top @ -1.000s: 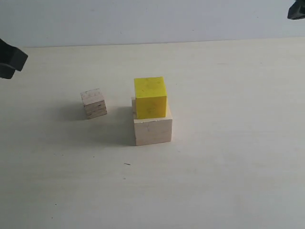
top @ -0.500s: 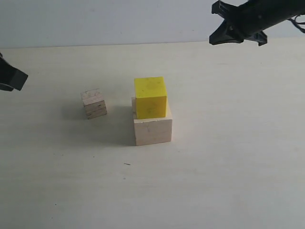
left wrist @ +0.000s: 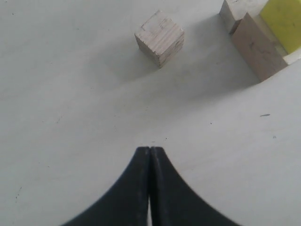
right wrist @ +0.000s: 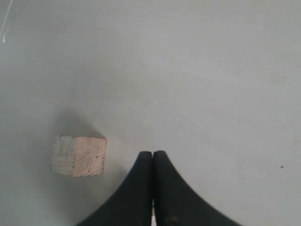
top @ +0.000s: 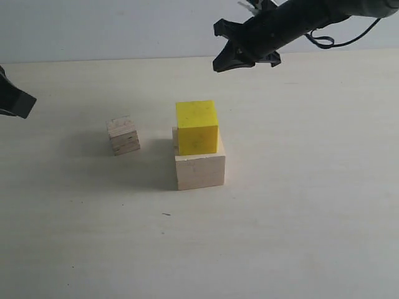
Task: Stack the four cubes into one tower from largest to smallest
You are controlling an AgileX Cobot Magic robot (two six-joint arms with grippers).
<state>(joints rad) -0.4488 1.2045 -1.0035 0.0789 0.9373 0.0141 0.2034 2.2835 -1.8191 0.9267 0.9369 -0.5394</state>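
A bright yellow cube (top: 196, 126) sits on the largest pale wood cube (top: 199, 171), set toward its front edge. The smallest tan cube (top: 175, 138) peeks out behind them, on the table. To the left, on its own, stands the layered plywood cube (top: 123, 135). My left gripper (top: 25, 103) is shut and empty at the far left edge; its wrist view shows the plywood cube (left wrist: 160, 37) ahead of the shut tips (left wrist: 150, 149). Over the table's back, beyond the stack, my right gripper (top: 219, 64) hangs shut and empty. A lone wooden cube (right wrist: 78, 156), apparently the plywood one, lies beside its tips (right wrist: 153, 153).
The pale tabletop (top: 299, 205) stretches bare to the front and right of the stack. A light wall (top: 124, 28) runs behind the table's back edge. A small dark speck (top: 166, 214) lies in front of the pale cube.
My right arm has swung in from the top right corner to the left along the back of the table. The left gripper and all cubes stay where they were.
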